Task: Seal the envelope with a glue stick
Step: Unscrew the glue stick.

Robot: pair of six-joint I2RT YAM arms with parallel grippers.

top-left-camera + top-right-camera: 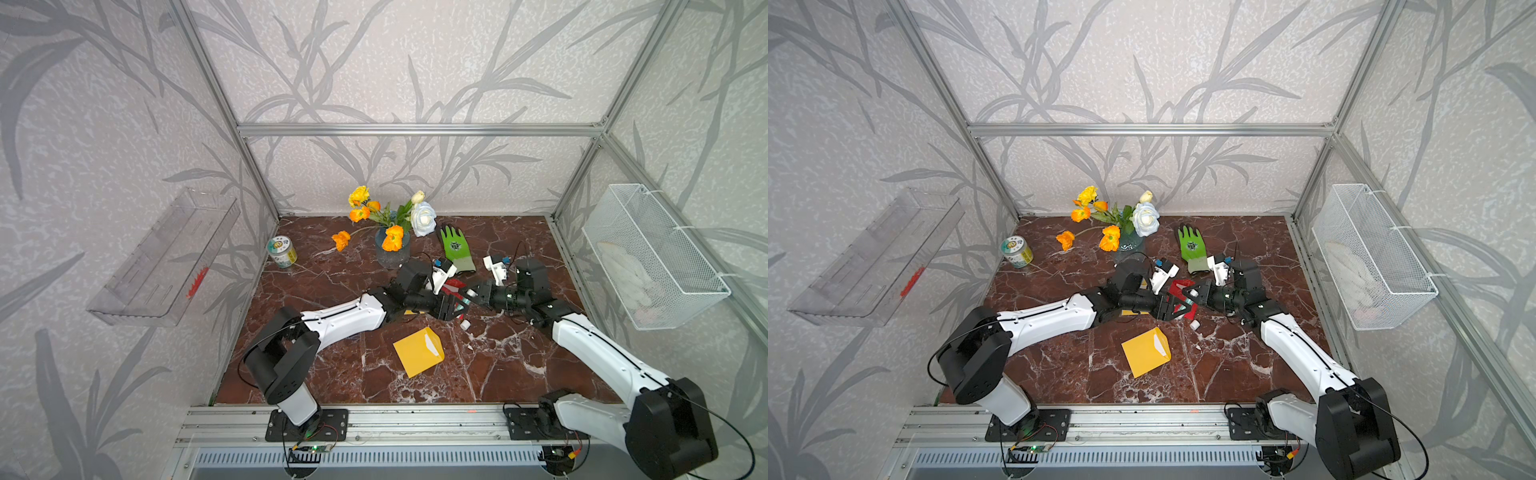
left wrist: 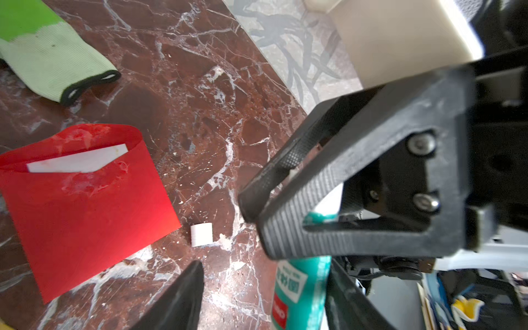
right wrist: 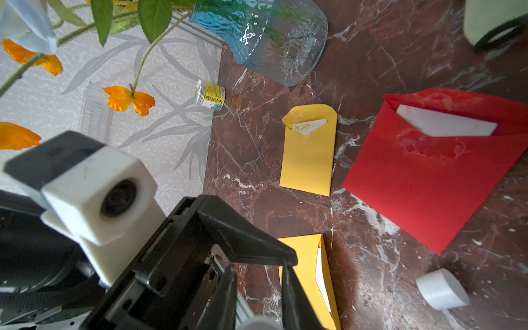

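The glue stick (image 2: 300,288), teal-labelled and uncapped, is held in the air between both arms above the table's middle. My right gripper (image 2: 257,211) is shut on its upper part. My left gripper (image 2: 265,274) is open around the lower body, which rests against one finger with a gap to the other. The stick's pale end (image 3: 257,324) shows between my right gripper's (image 3: 258,274) fingers. The white cap (image 2: 201,234) lies on the marble. A red envelope (image 2: 85,205), flap open and smeared, lies beside it. In both top views a yellow envelope (image 1: 417,351) (image 1: 1146,351) lies nearer the front.
A smaller yellow envelope (image 3: 308,154) lies near the glass vase of flowers (image 1: 392,249). At the back are a green glove (image 1: 457,249) and a small can (image 1: 281,251). On the side walls hang a wire basket (image 1: 652,257) and a clear shelf (image 1: 166,257).
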